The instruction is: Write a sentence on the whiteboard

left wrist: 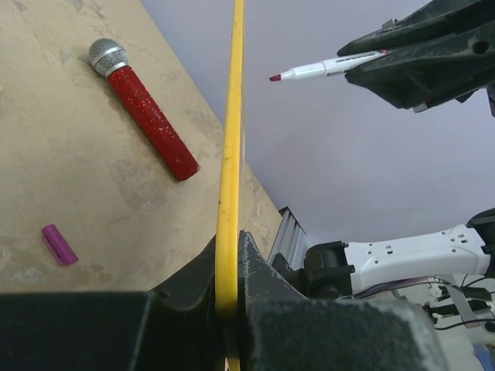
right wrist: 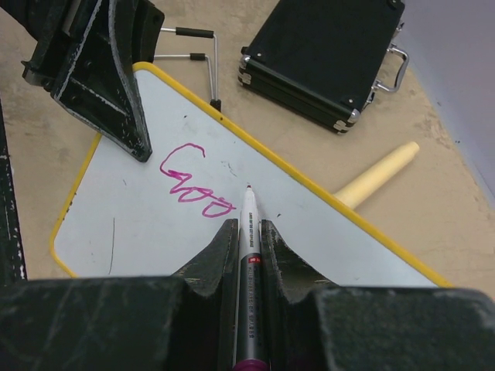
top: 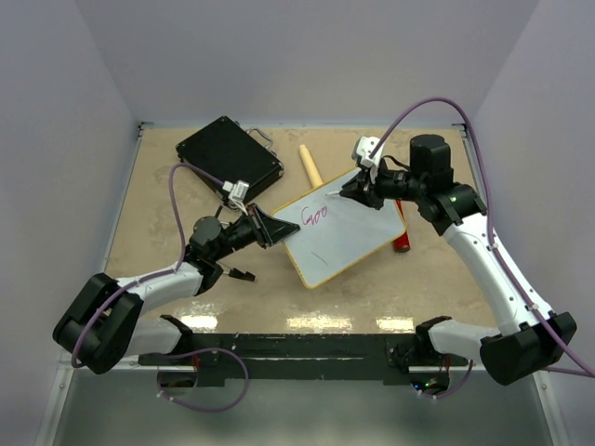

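Note:
The whiteboard (top: 358,237), white with a thin yellow frame, is held tilted above the table. My left gripper (top: 272,229) is shut on its left corner; in the left wrist view the yellow frame (left wrist: 230,154) runs edge-on between the jaws of that gripper (left wrist: 230,241). My right gripper (right wrist: 247,224) is shut on a marker (right wrist: 249,239) with its tip pointing at the board (right wrist: 325,232). From the left wrist, the marker (left wrist: 325,68) tip stands slightly off the board's face. The sentence (right wrist: 193,184) reads "Goo" in magenta (top: 314,216), just left of the tip.
A black case (top: 228,158) lies at the back left, and a cream rod (top: 310,165) lies behind the board. A red glitter microphone (left wrist: 147,120) and a magenta pen cap (left wrist: 59,244) rest on the table under the board. A wire stand (right wrist: 193,46) lies near the case (right wrist: 325,54).

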